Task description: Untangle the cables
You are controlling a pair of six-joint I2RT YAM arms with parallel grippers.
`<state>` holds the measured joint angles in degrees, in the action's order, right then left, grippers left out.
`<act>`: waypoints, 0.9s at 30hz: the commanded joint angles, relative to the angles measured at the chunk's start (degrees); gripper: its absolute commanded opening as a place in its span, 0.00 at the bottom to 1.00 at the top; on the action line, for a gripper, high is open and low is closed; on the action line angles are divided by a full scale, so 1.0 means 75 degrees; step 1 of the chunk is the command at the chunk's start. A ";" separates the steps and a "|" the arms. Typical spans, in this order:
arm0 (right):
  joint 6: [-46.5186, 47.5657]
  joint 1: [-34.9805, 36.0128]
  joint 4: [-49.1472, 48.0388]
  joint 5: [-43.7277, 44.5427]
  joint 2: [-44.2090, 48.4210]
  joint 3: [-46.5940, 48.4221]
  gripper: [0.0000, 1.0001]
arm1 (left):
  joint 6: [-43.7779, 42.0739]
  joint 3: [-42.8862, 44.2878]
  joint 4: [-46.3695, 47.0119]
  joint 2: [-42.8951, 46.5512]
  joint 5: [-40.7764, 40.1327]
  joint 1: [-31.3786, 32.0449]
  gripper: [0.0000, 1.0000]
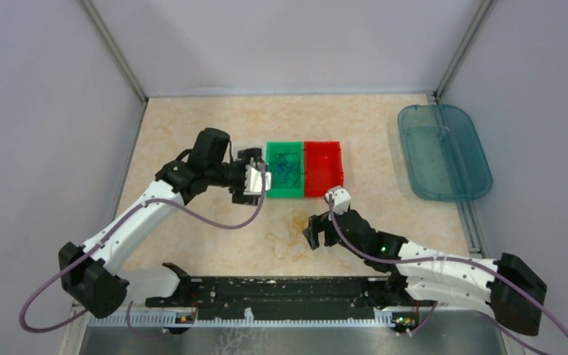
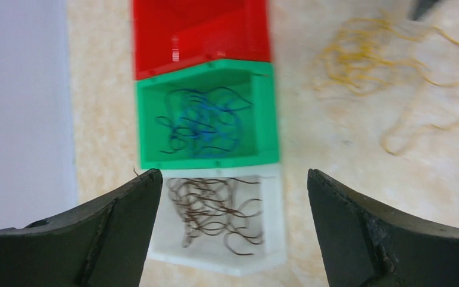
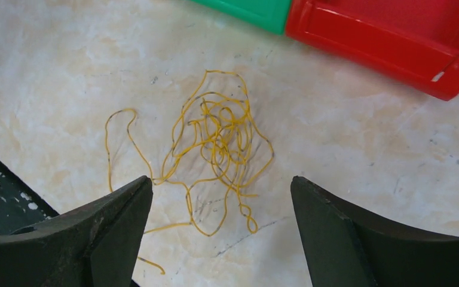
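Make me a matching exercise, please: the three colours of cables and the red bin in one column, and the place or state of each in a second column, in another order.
Column one
1. brown cables
2. blue cables
3. yellow cables
4. red bin

Column two
A. loose on the table
B. no cables seen inside
C. in the green bin
D. in the white bin

Pairs: 1-D, 2-C, 3-A, 4-B
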<state>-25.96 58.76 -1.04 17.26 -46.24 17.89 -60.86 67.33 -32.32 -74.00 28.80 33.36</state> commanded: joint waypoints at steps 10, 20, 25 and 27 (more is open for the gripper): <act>-0.0067 -0.0300 -0.2205 0.0089 -0.1735 0.0006 0.81 | -0.0432 -0.2978 0.0629 0.0467 0.1065 0.1483 0.84; -0.0344 -0.0390 -0.1486 0.0896 0.0081 -0.0291 0.77 | 0.0412 -0.3150 0.1297 -0.0755 0.1393 0.1881 0.57; -0.0338 -0.0416 -0.1095 0.1027 0.0813 -0.0263 0.76 | 0.0917 -0.3279 0.2034 -0.1165 0.0816 0.2084 0.54; -0.0271 -0.0417 -0.1028 0.1006 0.0894 -0.0195 0.76 | 0.0992 -0.3322 0.2228 -0.1307 0.0534 0.2118 0.53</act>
<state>-28.14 56.05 -9.67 23.00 -41.17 15.73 -56.10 43.55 -20.60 -82.35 35.51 48.34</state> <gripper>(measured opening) 0.762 0.535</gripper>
